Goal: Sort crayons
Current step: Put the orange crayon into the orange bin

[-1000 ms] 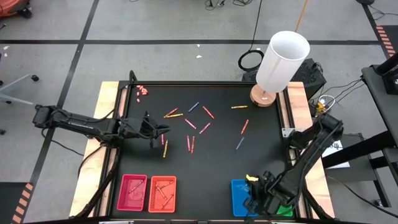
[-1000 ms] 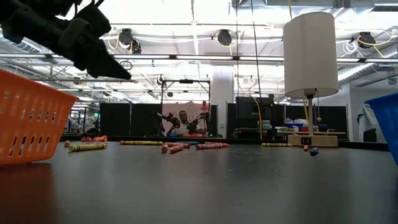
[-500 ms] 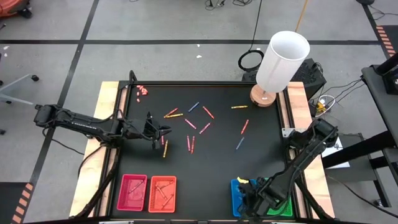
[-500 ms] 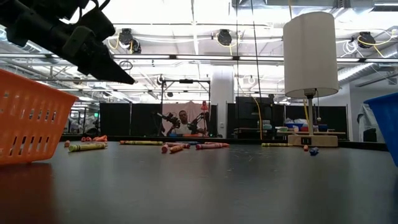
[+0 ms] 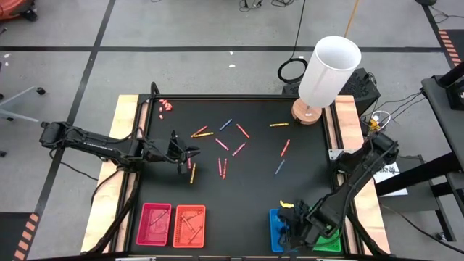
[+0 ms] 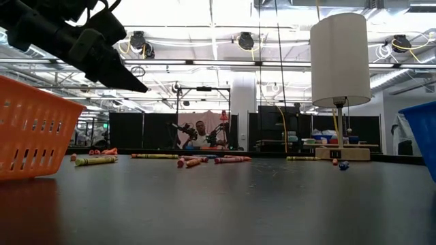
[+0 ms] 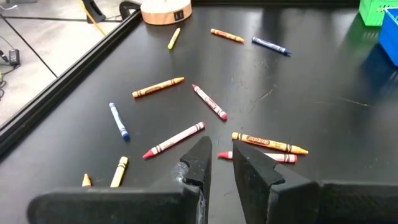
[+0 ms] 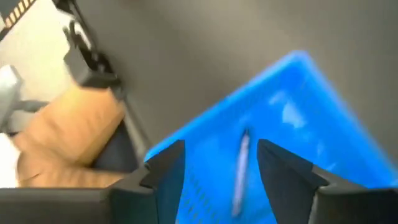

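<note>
My right gripper (image 5: 288,220) hangs over the blue tray (image 5: 276,230) at the near right corner of the table, its fingers spread apart, and in the right wrist view a pale blue crayon (image 8: 239,168) shows between them against the tray's inside; I cannot tell whether it has already landed or is dropping free. The job here, as I judge it, is a clean release: I should keep the fingers wide and lift straight up, so neither fingertip catches the tray wall or drags the crayon back out, and I should stay clear of the green tray (image 5: 328,243) just beside the blue one. My left gripper (image 7: 219,163) is out over the left middle of the table with its fingers nearly together and nothing between them, poised above a pink crayon (image 7: 174,140) and an orange crayon (image 7: 270,142) that lie just ahead of the tips. The rest of the crayons (image 5: 224,144) are scattered across the middle of the black table (image 5: 257,181), well apart from the pink tray (image 5: 154,224) and orange tray (image 5: 189,225) at the near left. For the next pick I would open the left fingers, straddle one stick across its width, and avoid nudging its neighbour.
</note>
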Tool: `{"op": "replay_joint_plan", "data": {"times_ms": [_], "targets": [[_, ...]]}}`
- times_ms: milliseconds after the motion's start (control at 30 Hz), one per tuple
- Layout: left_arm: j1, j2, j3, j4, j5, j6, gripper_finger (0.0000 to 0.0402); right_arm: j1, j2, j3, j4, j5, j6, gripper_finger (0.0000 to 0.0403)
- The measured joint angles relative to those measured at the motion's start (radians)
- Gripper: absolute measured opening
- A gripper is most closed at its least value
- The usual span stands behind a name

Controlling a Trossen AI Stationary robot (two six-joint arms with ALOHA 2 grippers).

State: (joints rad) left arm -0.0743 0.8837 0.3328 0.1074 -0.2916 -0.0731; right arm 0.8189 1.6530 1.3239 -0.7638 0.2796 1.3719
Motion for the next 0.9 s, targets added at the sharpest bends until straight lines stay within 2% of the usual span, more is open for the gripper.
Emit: {"op": "replay_joint_plan", "data": {"times_ms": [100, 200, 300, 367, 433, 500, 733, 900], "targets": [[0.0, 0.0, 0.0, 0.011, -0.011, -0.026, 0.0066, -0.037, -0.008, 0.0, -0.005, 0.144, -0.184, 0.0182], [0.0, 0.004, 0.0, 0.009, -0.05, -0.081, 0.0066, -0.074, -0.008, 0.0, -0.003, 0.341, -0.382, 0.0181], [0.0, 0.026, 0.0, -0.008, -0.115, -0.156, 0.0066, -0.105, 0.006, 0.0, 0.001, 0.543, -0.509, 0.0181], [0.0, 0.05, 0.0, -0.022, -0.172, -0.218, 0.0066, -0.126, 0.02, 0.0, 0.007, 0.648, -0.583, 0.0181], [-0.001, 0.076, 0.0, -0.053, -0.185, -0.282, 0.0066, -0.147, 0.036, 0.0, 0.011, 0.729, -0.632, 0.0181], [-0.014, 0.106, 0.0, -0.061, -0.185, -0.339, 0.0066, -0.169, 0.055, 0.0, 0.013, 0.771, -0.668, 0.0181], [-0.101, 0.195, 0.007, -0.083, -0.23, -0.519, 0.0066, -0.239, 0.137, 0.0, 0.016, 0.766, -0.792, 0.0181], [-0.118, 0.225, 0.074, -0.306, -0.262, -0.734, 0.0066, -0.278, 0.205, 0.0, 0.036, 0.77, -0.833, 0.018]]}}
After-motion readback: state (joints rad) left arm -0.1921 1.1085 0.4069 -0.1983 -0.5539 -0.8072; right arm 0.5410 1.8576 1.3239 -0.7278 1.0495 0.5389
